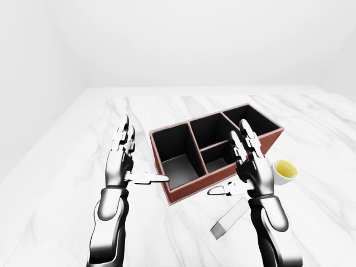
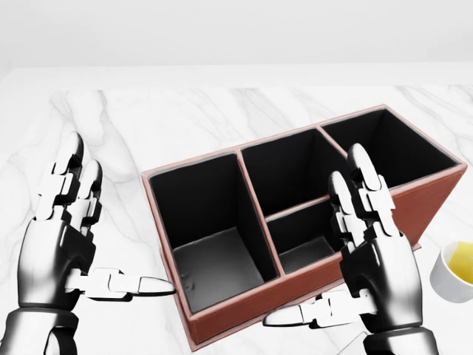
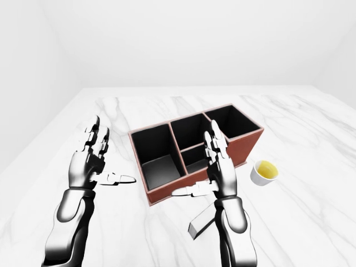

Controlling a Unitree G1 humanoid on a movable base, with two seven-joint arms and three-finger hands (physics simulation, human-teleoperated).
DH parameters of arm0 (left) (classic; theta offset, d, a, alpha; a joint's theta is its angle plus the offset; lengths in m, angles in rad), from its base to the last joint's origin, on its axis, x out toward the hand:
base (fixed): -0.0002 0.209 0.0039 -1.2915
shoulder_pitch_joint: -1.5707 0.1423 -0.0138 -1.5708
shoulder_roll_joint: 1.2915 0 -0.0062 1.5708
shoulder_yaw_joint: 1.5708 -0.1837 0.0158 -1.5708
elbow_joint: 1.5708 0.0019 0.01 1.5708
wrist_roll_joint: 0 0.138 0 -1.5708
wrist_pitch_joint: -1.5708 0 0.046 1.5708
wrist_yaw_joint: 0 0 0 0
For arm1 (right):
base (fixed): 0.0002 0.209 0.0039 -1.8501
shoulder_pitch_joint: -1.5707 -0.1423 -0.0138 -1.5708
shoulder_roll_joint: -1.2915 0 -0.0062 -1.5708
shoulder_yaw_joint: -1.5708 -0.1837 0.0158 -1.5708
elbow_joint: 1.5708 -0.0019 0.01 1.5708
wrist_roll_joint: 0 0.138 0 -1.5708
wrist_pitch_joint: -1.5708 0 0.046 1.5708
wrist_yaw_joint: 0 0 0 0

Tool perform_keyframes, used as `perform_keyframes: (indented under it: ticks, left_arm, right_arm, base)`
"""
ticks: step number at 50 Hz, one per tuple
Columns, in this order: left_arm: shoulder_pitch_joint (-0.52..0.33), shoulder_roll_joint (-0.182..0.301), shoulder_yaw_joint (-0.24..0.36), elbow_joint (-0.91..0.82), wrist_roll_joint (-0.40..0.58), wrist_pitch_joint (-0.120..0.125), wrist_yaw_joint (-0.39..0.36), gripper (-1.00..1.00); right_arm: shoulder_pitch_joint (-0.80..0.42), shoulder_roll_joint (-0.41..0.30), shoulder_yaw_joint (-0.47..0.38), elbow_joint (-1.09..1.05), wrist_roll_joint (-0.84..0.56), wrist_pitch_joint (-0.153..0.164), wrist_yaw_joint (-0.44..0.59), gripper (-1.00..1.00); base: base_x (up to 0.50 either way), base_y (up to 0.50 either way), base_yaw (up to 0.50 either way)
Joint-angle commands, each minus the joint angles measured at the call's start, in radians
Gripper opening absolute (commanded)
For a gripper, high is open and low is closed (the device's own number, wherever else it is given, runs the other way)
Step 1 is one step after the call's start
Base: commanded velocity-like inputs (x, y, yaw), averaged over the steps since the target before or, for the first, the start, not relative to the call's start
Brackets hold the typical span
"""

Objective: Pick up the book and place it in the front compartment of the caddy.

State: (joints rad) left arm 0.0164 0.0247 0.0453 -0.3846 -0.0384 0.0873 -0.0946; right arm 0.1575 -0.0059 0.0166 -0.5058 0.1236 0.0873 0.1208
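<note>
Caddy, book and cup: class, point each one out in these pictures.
caddy [image 2: 244, 296]: head view, on its brown near wall.
book [image 1: 229, 218]: left-eye view, on its grey top face, below the right hand [image 1: 253, 169].
cup [image 3: 263, 172]: right-eye view, on its yellow contents.
</note>
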Motion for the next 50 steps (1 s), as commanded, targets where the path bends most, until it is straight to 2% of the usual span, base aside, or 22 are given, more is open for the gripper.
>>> perform_keyframes:
  ticks: [1, 13, 32, 36, 39, 43, 45, 47, 50]
  left_arm:
    - [0.000, 0.001, 0.005, -0.002, -0.005, 0.000, -0.001, 1.00]
    - [0.011, 0.010, 0.032, 0.081, -0.007, 0.000, -0.012, 1.00]
    - [0.026, 0.017, 0.045, 0.097, 0.021, 0.000, -0.023, 1.00]
    - [0.080, 0.013, 0.055, 0.058, 0.014, 0.000, -0.045, 1.00]
    - [0.151, -0.006, 0.074, 0.004, -0.017, 0.000, -0.064, 1.00]
    - [0.224, -0.020, 0.060, 0.044, 0.003, 0.000, -0.086, 1.00]
    - [0.236, -0.023, 0.050, 0.072, 0.008, -0.031, -0.094, 1.00]
    - [0.234, -0.017, 0.038, 0.086, 0.046, -0.052, -0.087, 1.00]
    - [0.231, -0.017, 0.042, 0.092, 0.038, -0.056, -0.091, 1.00]
  right_arm:
    - [0.006, 0.000, 0.002, -0.017, 0.009, 0.000, 0.005, 1.00]
    - [0.012, -0.003, 0.014, -0.037, -0.006, 0.000, 0.006, 1.00]
    - [0.017, -0.005, 0.026, -0.068, -0.031, 0.000, -0.002, 1.00]
    - [0.013, -0.007, 0.026, -0.060, -0.045, 0.000, 0.000, 1.00]
    - [0.009, -0.007, 0.019, -0.089, -0.040, 0.000, 0.000, 1.00]
    - [0.007, -0.005, 0.020, -0.082, -0.042, 0.000, 0.004, 1.00]
    - [0.005, -0.006, 0.018, -0.077, -0.043, 0.000, 0.006, 1.00]
    - [-0.007, -0.008, 0.012, -0.075, -0.045, 0.000, 0.007, 1.00]
    - [-0.021, -0.010, 0.006, -0.060, -0.054, 0.000, 0.011, 1.00]
  base:
    - [0.00, 0.00, 0.00]
    - [0.00, 0.00, 0.00]
    - [0.00, 0.00, 0.00]
    - [0.00, 0.00, 0.00]
    - [0.00, 0.00, 0.00]
    - [0.00, 0.00, 0.00]
    - [0.00, 0.00, 0.00]
    - [0.00, 0.00, 0.00]
    - [0.00, 0.00, 0.00]
